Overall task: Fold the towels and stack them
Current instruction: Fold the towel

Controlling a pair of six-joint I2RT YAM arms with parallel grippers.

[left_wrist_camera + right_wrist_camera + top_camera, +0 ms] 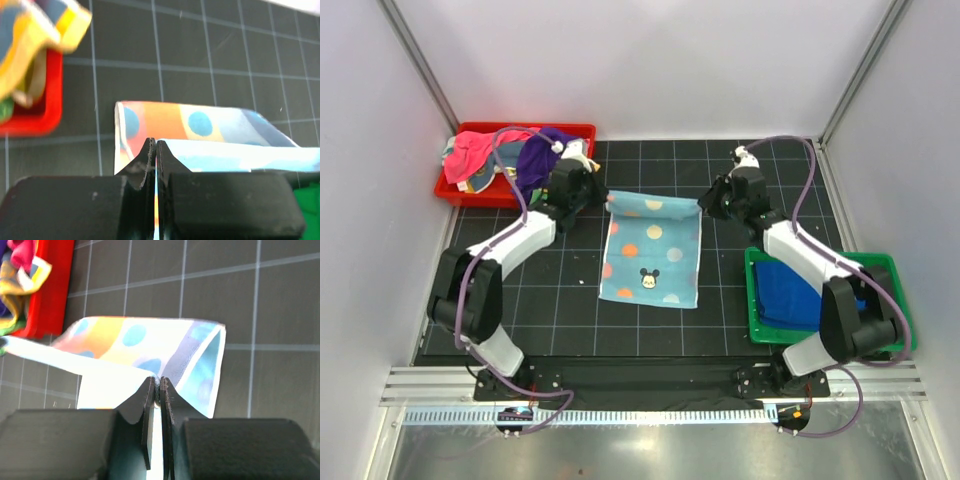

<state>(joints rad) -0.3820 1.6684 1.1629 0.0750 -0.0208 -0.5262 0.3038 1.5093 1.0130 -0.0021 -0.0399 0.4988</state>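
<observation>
A light blue towel with coloured polka dots [652, 255] lies spread on the black grid mat, with its far edge lifted. My left gripper [603, 197] is shut on its far left corner, and cloth shows between the jaws in the left wrist view [156, 145]. My right gripper [705, 205] is shut on the far right corner, pinching the cloth [159, 382]. The towel's lifted edge [200, 125] sags between the two grips. A royal blue towel [788, 290] lies folded in the green tray. Pink [475, 150] and purple [535, 160] towels are heaped in the red tray.
The red tray [450, 190] stands at the back left, just behind my left arm. The green tray [820, 337] sits at the right, partly under my right arm. White walls close in the mat on three sides.
</observation>
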